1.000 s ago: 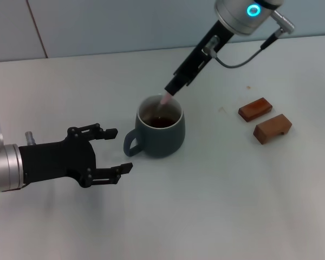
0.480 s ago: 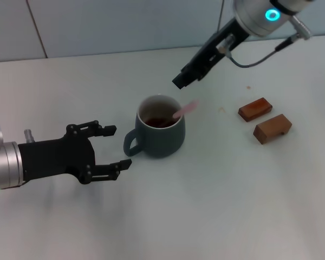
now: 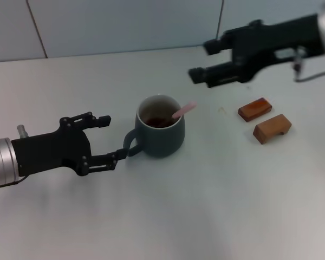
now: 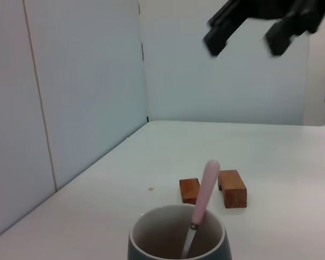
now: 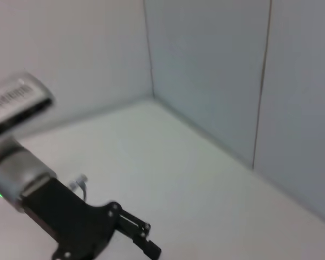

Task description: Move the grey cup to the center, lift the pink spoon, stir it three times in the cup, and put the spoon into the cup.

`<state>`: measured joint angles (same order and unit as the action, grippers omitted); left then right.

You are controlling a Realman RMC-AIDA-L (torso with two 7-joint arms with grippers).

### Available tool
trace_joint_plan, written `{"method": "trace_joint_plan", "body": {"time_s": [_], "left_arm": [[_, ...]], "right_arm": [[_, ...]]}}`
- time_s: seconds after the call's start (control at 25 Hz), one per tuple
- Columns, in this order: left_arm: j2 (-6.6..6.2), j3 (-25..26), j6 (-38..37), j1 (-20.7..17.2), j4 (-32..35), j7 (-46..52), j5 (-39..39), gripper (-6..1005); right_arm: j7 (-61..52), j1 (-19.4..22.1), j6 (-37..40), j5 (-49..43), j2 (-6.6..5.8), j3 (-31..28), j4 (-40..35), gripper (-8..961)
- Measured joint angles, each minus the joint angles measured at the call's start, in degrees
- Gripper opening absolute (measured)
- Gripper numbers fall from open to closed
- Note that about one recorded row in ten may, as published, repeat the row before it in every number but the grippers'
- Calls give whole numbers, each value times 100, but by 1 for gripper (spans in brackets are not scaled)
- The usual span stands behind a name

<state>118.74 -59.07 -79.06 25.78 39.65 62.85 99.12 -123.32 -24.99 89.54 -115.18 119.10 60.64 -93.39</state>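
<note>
The grey cup (image 3: 161,134) stands near the table's middle with dark liquid inside and its handle toward my left gripper. The pink spoon (image 3: 184,109) rests in the cup, its pink handle leaning over the rim on the right. Nothing holds it. My left gripper (image 3: 109,139) is open just left of the handle, not touching it. My right gripper (image 3: 201,60) hangs open and empty, above and behind the cup to the right. The left wrist view shows the cup (image 4: 146,238) with the spoon (image 4: 206,187) inside and the right gripper (image 4: 244,35) high above.
Two brown wooden blocks (image 3: 255,108) (image 3: 272,128) lie to the right of the cup, also seen as blocks (image 4: 232,187) in the left wrist view. A white wall backs the table. The right wrist view shows the left gripper (image 5: 150,241) low over the table.
My right gripper let go of the spoon, rose and swung away to the upper right. The spoon now leans on the cup's rim. My left gripper drew back slightly to the left.
</note>
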Motion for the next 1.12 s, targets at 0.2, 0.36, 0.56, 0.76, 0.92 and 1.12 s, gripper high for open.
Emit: {"method": "trace_joint_plan", "body": {"time_s": [0.2,0.36,0.56,0.76,0.92,1.12], "left_arm": [[4,3,10,10,-94,6,-16,818],[8,-10,42,5,-111,1,-51,818],[17,-16,84,54,-227,-25,-78,818],[17,-38,189,129,-319,-21,-87,818],[26,-43,227,135,-333,2,-86,818],[35,-44,233,122,-337,13,-87,818]], "right_arm": [[997,972,11,1054,-3,-327,93,757],[1909,1420,452,1479,-28,-873,810,805],[3071,1348,947,1275,-80,-1602,2212,827],[3445,1079,831,605,-142,-1940,3000,827],[3466,866,692,299,-112,-2071,3226,827],[3545,838,573,303,-98,-2092,3325,827]]}}
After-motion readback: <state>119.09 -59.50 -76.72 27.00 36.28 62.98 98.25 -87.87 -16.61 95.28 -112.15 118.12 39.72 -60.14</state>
